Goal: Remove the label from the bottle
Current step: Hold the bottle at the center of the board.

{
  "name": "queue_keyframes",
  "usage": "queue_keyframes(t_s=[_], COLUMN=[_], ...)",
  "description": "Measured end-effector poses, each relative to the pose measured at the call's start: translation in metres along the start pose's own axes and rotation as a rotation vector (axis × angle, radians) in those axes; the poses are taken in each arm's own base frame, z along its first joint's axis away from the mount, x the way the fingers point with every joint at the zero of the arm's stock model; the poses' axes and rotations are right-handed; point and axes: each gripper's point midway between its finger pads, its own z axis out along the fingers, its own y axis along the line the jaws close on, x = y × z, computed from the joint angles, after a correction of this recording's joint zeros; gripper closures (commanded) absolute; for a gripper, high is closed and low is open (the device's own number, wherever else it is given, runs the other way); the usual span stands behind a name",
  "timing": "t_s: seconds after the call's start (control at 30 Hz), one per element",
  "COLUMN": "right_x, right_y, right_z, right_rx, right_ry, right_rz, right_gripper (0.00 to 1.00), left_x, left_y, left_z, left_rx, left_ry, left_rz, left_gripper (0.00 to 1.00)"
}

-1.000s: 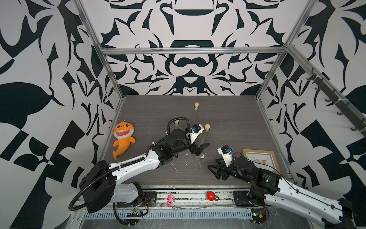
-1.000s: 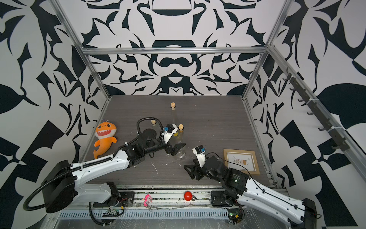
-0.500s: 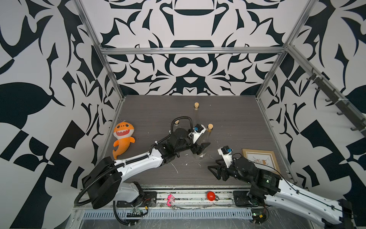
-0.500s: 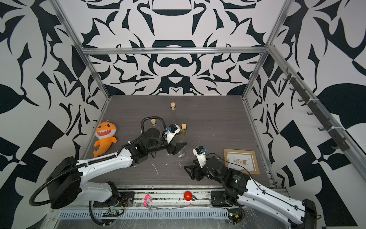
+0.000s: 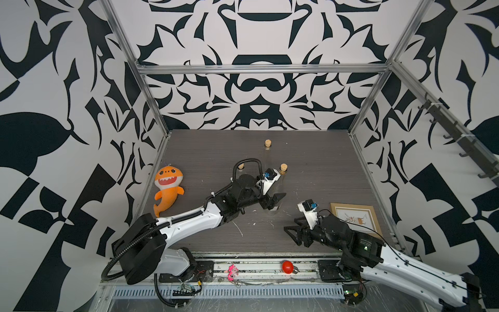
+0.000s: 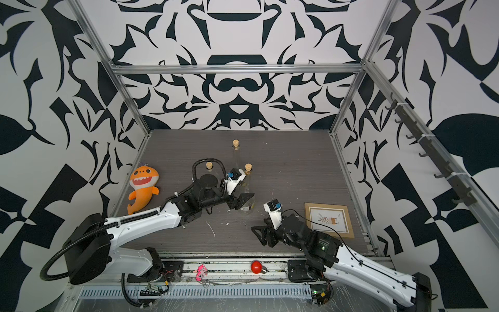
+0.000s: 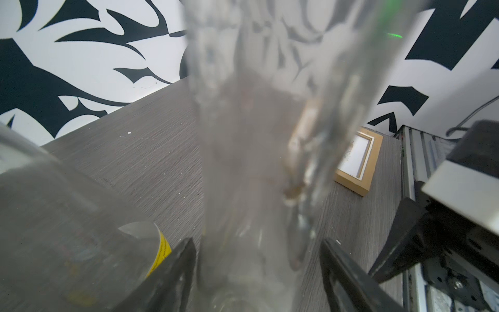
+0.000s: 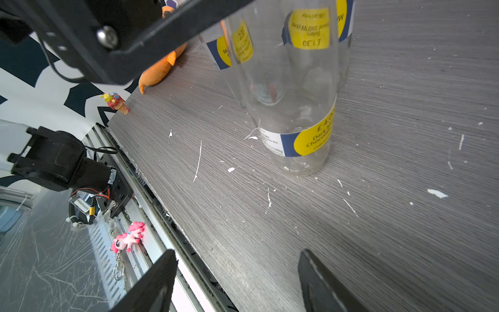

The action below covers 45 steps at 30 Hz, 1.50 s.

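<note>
**Label in place as robot reaches around bottle.** The left gripper [image 5: 276, 202] is open around a clear, cork-stoppered bottle [image 8: 291, 102] near the middle of a grey wood-grain table [image 5: 318, 162]. The left wrist view shows one black finger on each side of the glass, which nearly fills the gap between them. The bottle stands on its base, and the open jaws sit around its upper body, above the label [image 8: 305, 139].

The label is a white, blue and yellow band around the foot of the bottle, with price print on the yellow patch. Its white end looks ragged where it meets the bare glass.

The right gripper [image 5: 293, 235] hangs low over the table near the front edge, jaws spread and holding nothing. It is close to the bottle but apart from it, on the robot's right of it and nearer the front. In the right wrist view the label faces this gripper, with bare table between the two.

Two other bottles [image 5: 267, 147], both corked and with yellow stickers, stand just behind this one. White paper scraps [image 8: 198, 159] dot the table in front of it. A plush shark [image 5: 167, 186] lies by the left wall, and a picture frame [image 5: 355, 220] lies flat by the right wall.
</note>
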Motion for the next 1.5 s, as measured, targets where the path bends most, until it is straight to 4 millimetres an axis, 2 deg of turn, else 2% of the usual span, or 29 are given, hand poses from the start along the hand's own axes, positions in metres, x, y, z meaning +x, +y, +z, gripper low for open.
queue_keyframes(t_s=[0.07,0.17,0.2,0.6,0.83,0.93,1.27,1.4,1.5], right_x=[0.000,0.002,0.002,0.004,0.005,0.005,0.005,0.004,0.004], right_y=[0.000,0.000,0.000,0.001,0.002,0.002,0.005,0.006,0.006], right_z=[0.000,0.001,0.002,0.003,0.003,0.003,0.007,0.007,0.007], right_rx=[-0.001,0.001,0.001,-0.008,-0.012,-0.014,-0.027,-0.033,-0.035], right_ry=[0.000,0.009,0.013,0.022,0.023,0.026,0.033,0.029,0.027], right_rz=[0.000,0.000,0.000,0.000,0.000,0.000,-0.002,-0.004,-0.005], right_gripper=[0.26,0.26,0.26,0.26,0.27,0.27,0.27,0.27,0.27], left_x=[0.000,-0.002,-0.003,-0.013,-0.032,-0.033,-0.044,-0.050,-0.046], left_y=[0.001,0.002,0.002,0.007,0.012,0.013,-0.002,-0.009,-0.010], left_z=[0.000,-0.001,-0.002,-0.004,-0.005,-0.005,-0.010,-0.006,-0.003], left_rx=[-0.004,-0.012,-0.015,-0.046,-0.077,-0.082,0.001,0.044,0.059], left_ry=[0.000,-0.005,-0.009,-0.044,-0.086,-0.088,-0.114,-0.119,-0.105], left_rz=[-0.004,-0.008,-0.007,0.007,0.017,0.015,0.019,0.011,0.001], left_gripper=[0.10,0.06,0.00,0.01,0.01,0.01,0.00,0.07,0.12])
